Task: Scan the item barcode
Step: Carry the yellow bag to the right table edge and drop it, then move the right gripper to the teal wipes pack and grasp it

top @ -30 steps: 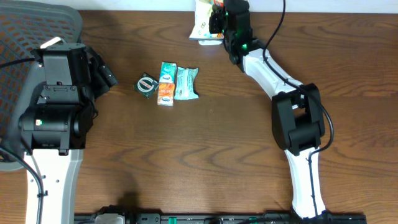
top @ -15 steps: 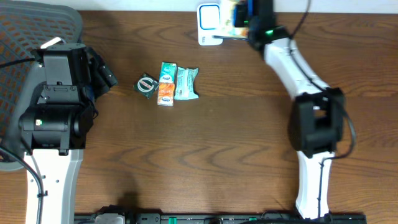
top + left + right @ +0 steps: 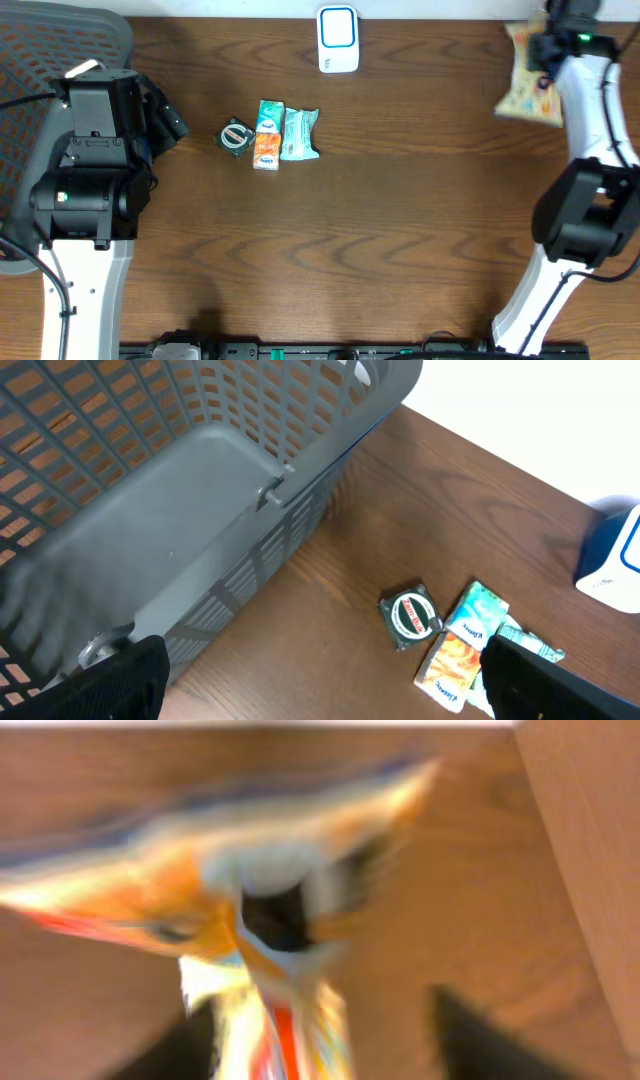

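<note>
The item, a yellow and orange snack packet [image 3: 528, 76], hangs blurred at the table's far right edge, just below my right gripper [image 3: 546, 48]. In the right wrist view the packet [image 3: 250, 900] is smeared by motion. It lies between two dark fingers that stand well apart, closer to the left one, so the right gripper is open. The white and blue scanner [image 3: 338, 38] stands at the back middle, far from the packet. My left gripper [image 3: 320, 685] is open and holds nothing, beside the basket.
A grey mesh basket [image 3: 40, 70] fills the left corner under the left arm. A square dark green packet with a round label, an orange and teal box [image 3: 267, 134] and a teal packet [image 3: 298, 134] lie together left of centre. A pale wall borders the back.
The right arm swung from the scanner to the far right, carrying the packet. Its jaws, shut before, now stand apart. The left arm has not moved.
</note>
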`<state>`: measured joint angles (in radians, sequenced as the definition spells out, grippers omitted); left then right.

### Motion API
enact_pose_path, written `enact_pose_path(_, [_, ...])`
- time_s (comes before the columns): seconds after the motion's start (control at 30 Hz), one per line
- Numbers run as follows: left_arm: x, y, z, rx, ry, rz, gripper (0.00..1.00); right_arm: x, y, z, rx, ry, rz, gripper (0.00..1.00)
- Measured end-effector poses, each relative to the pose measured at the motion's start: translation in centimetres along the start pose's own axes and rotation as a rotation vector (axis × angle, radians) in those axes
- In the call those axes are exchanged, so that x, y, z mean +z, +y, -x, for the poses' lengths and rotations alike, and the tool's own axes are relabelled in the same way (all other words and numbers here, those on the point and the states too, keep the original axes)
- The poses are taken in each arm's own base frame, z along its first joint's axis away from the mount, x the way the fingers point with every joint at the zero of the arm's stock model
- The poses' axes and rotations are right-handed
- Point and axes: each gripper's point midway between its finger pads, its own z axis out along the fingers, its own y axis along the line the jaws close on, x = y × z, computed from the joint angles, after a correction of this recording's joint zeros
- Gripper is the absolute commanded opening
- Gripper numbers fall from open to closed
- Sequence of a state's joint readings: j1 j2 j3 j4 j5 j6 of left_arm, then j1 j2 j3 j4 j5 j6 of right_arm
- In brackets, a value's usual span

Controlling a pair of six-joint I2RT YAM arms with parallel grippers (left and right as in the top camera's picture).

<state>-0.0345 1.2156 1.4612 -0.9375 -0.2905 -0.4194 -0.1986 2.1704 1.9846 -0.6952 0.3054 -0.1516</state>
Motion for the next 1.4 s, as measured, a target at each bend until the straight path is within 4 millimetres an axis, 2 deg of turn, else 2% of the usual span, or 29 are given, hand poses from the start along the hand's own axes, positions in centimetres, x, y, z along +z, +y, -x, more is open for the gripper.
enact_pose_path(0.07, [0.0, 0.0, 0.0, 0.0, 0.0, 0.0, 0.98, 0.6, -1.6, -1.4, 0.008, 0.044, 0.015, 0.99])
enact_pose_path(0.13, [0.0, 0.0, 0.0, 0.0, 0.0, 0.0, 0.98, 0.7, -2.0, -1.8, 0.017, 0.058, 0.036, 0.99])
enact_pose_path(0.2, [0.0, 0.0, 0.0, 0.0, 0.0, 0.0, 0.98, 0.7, -1.5, -2.2, 0.017, 0.071, 0.072, 0.99])
enact_pose_path(0.3, [0.0, 0.0, 0.0, 0.0, 0.0, 0.0, 0.98, 0.4, 0.4, -2.6, 0.007, 0.084, 0.151, 0.95])
enact_pose_path(0.33, [0.0, 0.0, 0.0, 0.0, 0.0, 0.0, 0.98, 0.1, 1.7, -2.6, 0.006, 0.088, 0.207, 0.89])
enact_pose_path(0.4, [0.0, 0.0, 0.0, 0.0, 0.0, 0.001, 0.98, -0.5, 3.9, -2.7, 0.018, 0.094, 0.297, 0.86])
enact_pose_path(0.5, [0.0, 0.0, 0.0, 0.0, 0.0, 0.0, 0.98, -1.9, 7.5, -2.9, 0.05, 0.113, 0.449, 0.89])
enact_pose_path(0.57, [0.0, 0.0, 0.0, 0.0, 0.0, 0.0, 0.98, -3.1, 10.1, -3.2, 0.069, 0.136, 0.559, 0.95])
enact_pose_path(0.63, [0.0, 0.0, 0.0, 0.0, 0.0, 0.0, 0.98, -5.4, 13.8, -3.6, 0.081, 0.174, 0.707, 0.99])
enact_pose_path(0.77, [0.0, 0.0, 0.0, 0.0, 0.0, 0.0, 0.98, -9.4, 19.9, -5.1, 0.037, 0.253, 0.885, 0.99])
enact_pose_path(0.8, [0.0, 0.0, 0.0, 0.0, 0.0, 0.0, 0.98, -10.1, 20.8, -5.4, 0.025, 0.267, 0.905, 0.99])
enact_pose_path(0.83, [0.0, 0.0, 0.0, 0.0, 0.0, 0.0, 0.98, -11.7, 23.1, -6.0, -0.01, 0.285, 0.947, 0.99])
enact_pose_path(0.97, [0.0, 0.0, 0.0, 0.0, 0.0, 0.0, 0.97, -15.2, 29.5, -7.2, -0.118, 0.269, 1.03, 0.99])
enact_pose_path(1.03, [0.0, 0.0, 0.0, 0.0, 0.0, 0.0, 0.97, -16.5, 32.7, -8.5, -0.156, 0.274, 1.046, 0.99])
enact_pose_path(1.07, [0.0, 0.0, 0.0, 0.0, 0.0, 0.0, 0.98, -17.3, 35.1, -9.5, -0.169, 0.27, 1.05, 0.99])
enact_pose_path(1.2, [0.0, 0.0, 0.0, 0.0, 0.0, 0.001, 0.98, -19.0, 40.2, -11.5, -0.165, 0.241, 1.082, 0.99])
enact_pose_path(1.3, [0.0, 0.0, 0.0, 0.0, 0.0, 0.0, 0.98, -19.5, 42.4, -12.1, -0.133, 0.214, 1.104, 0.99])
enact_pose_path(1.4, [0.0, 0.0, 0.0, 0.0, 0.0, 0.0, 0.98, -19.6, 43.7, -13.3, -0.095, 0.233, 1.1, 0.97])
